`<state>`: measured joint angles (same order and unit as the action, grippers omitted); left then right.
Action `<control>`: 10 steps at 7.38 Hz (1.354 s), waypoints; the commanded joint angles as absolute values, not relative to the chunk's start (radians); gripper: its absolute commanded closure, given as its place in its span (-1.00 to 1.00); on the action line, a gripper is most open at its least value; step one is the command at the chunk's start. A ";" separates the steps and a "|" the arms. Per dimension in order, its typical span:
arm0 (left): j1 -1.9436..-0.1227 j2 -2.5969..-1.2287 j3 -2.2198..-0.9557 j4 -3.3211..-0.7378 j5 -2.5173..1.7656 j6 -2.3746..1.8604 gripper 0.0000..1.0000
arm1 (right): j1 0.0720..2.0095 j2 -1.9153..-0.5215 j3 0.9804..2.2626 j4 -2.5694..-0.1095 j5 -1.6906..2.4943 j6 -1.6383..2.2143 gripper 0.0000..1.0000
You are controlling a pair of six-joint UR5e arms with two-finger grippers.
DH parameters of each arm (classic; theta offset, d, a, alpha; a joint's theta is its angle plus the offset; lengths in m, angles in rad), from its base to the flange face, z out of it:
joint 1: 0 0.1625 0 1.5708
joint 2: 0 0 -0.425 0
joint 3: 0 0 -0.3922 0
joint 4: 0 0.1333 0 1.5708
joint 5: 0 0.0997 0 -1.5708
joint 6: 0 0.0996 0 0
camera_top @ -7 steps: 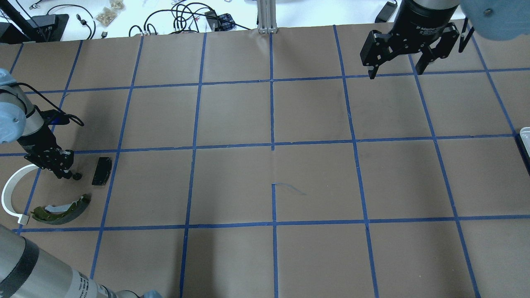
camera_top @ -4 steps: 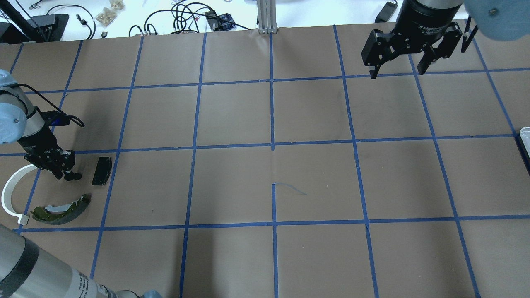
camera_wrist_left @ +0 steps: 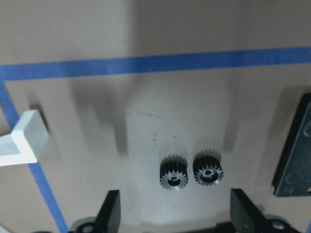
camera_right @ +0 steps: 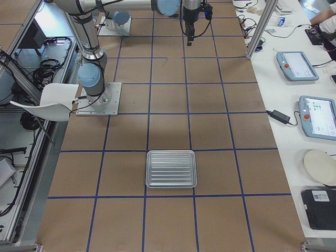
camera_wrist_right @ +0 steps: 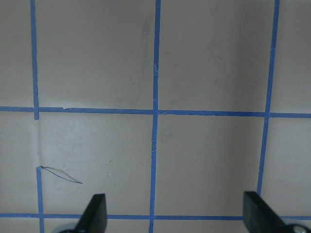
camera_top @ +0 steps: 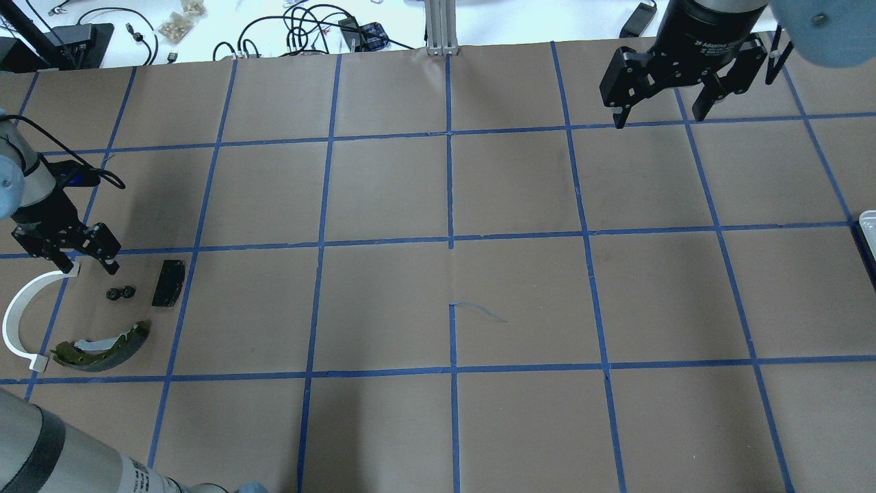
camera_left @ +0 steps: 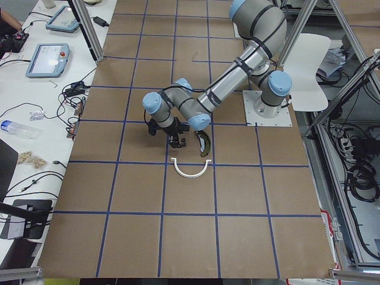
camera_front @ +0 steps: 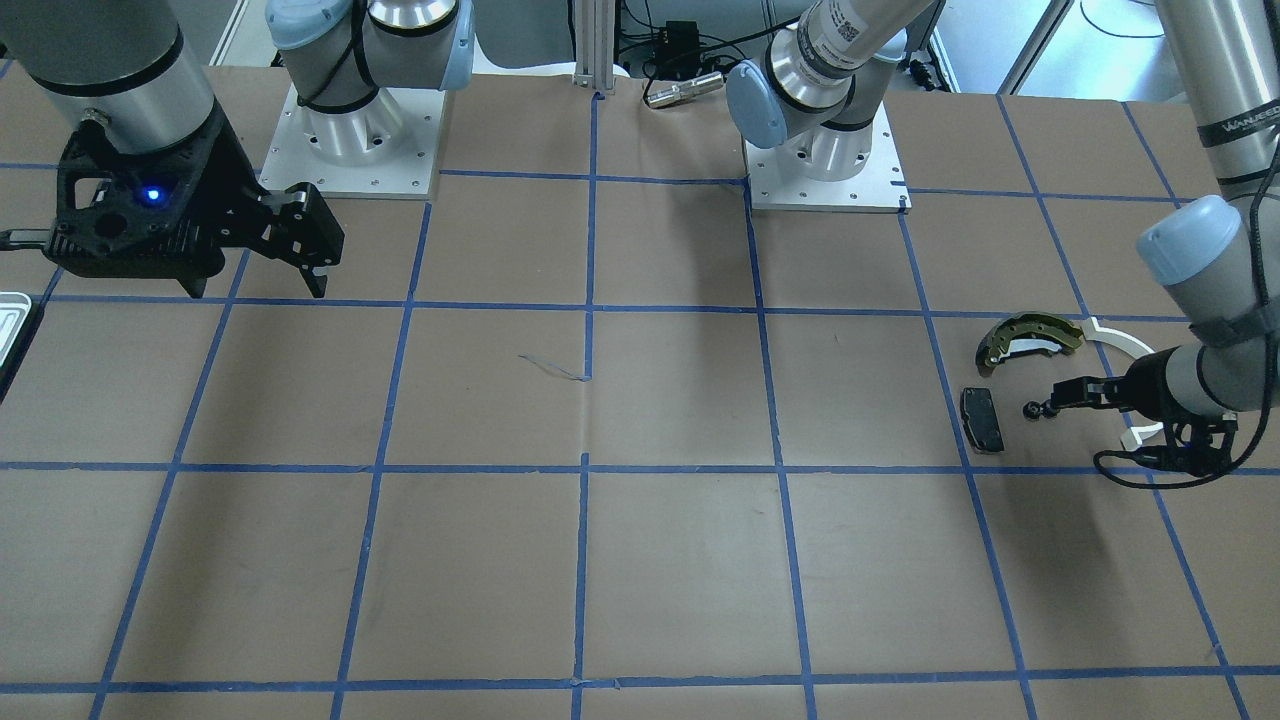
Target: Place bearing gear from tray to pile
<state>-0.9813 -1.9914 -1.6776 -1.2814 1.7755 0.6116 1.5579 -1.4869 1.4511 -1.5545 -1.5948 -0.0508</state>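
The bearing gear (camera_top: 120, 293), one of two small black gears, lies on the paper between the white plastic arc (camera_top: 14, 322) and the black pad (camera_top: 168, 282), above the olive-gold brake shoe (camera_top: 102, 342). In the left wrist view the gear (camera_wrist_left: 192, 171) sits free between the spread fingers (camera_wrist_left: 111, 209). My left gripper (camera_top: 89, 263) is open and empty, just behind the gear. My right gripper (camera_top: 660, 113) is open and empty, high over the far right of the table. The silvery tray (camera_right: 171, 184) looks empty; only its edge (camera_top: 868, 219) shows in the overhead view.
The table is brown paper with a blue tape grid. Cables and small items lie on the white bench (camera_top: 274, 27) beyond the far edge. The two arm bases (camera_front: 350, 140) stand at the robot's side.
My left gripper has opened, let go of the gear and drawn back up and to the left. The gear now lies on the paper. The right gripper has barely shifted.
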 commanded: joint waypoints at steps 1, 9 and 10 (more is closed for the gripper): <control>-1.026 -1.913 -1.547 -1.441 1.712 0.565 -1.00 | 1.554 -1.489 1.451 -1.560 -1.594 -0.055 -1.00; -1.599 -1.684 -1.434 -1.620 1.583 0.129 -1.00 | 1.560 -1.549 1.476 -1.560 -1.577 -0.038 -1.00; -1.615 -1.701 -1.433 -1.615 1.575 0.089 -1.00 | 1.560 -1.549 1.476 -1.562 -1.577 -0.040 -1.00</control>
